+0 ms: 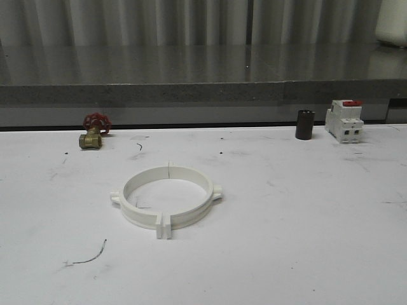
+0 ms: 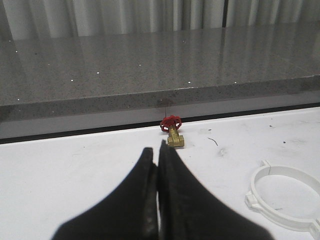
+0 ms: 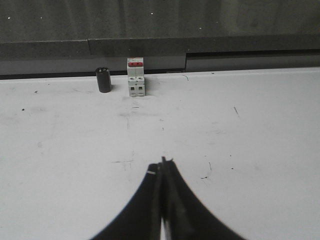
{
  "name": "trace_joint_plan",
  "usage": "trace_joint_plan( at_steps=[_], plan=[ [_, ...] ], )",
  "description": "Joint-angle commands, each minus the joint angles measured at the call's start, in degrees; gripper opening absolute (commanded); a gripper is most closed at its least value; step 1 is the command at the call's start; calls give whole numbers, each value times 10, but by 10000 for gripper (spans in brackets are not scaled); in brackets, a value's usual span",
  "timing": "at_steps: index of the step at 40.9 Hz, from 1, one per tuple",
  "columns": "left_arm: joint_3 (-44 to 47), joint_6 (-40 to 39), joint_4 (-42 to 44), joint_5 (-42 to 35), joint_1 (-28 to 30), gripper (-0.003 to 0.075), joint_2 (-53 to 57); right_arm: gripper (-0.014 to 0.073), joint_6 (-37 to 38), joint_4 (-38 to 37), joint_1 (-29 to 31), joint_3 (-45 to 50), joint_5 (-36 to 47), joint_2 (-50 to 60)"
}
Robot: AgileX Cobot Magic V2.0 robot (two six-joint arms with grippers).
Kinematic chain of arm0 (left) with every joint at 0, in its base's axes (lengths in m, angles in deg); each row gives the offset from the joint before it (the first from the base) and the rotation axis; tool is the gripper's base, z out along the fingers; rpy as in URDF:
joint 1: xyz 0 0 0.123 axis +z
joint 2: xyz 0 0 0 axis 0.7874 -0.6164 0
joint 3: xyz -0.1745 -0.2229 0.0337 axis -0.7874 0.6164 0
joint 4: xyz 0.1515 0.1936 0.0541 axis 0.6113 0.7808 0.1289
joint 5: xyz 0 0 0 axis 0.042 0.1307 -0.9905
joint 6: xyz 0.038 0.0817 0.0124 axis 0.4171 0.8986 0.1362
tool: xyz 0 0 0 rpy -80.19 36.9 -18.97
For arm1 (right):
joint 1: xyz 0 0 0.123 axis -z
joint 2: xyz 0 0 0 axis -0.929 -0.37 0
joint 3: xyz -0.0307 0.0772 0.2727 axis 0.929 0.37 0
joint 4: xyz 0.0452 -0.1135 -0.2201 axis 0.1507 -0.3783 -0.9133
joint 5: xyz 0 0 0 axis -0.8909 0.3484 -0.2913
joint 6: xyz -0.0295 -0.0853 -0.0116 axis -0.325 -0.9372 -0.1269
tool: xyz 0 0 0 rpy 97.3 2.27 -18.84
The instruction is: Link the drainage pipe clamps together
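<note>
The two white drainage pipe clamps [image 1: 166, 196] lie flat at the middle of the white table, their halves set end to end as one ring, flat flanges side by side at the near edge and a thin seam at the far edge. Part of that ring [image 2: 280, 197] also shows in the left wrist view, off to one side of my left gripper [image 2: 157, 150], which is shut with nothing between its black fingers. My right gripper [image 3: 162, 164] is shut too and holds nothing, over bare table away from the ring.
A brass valve with a red handwheel [image 1: 93, 131] sits at the back left. A dark cylinder [image 1: 304, 124] and a white breaker with a red top [image 1: 344, 120] stand at the back right. A grey stone ledge [image 1: 203, 89] runs behind the table.
</note>
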Motion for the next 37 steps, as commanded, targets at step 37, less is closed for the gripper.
trace_joint_plan(
  at_steps=[37],
  plan=[
    [117,132,-141,-136,78,-20,69,-62,-6,-14,4,-13,49,-7]
  ],
)
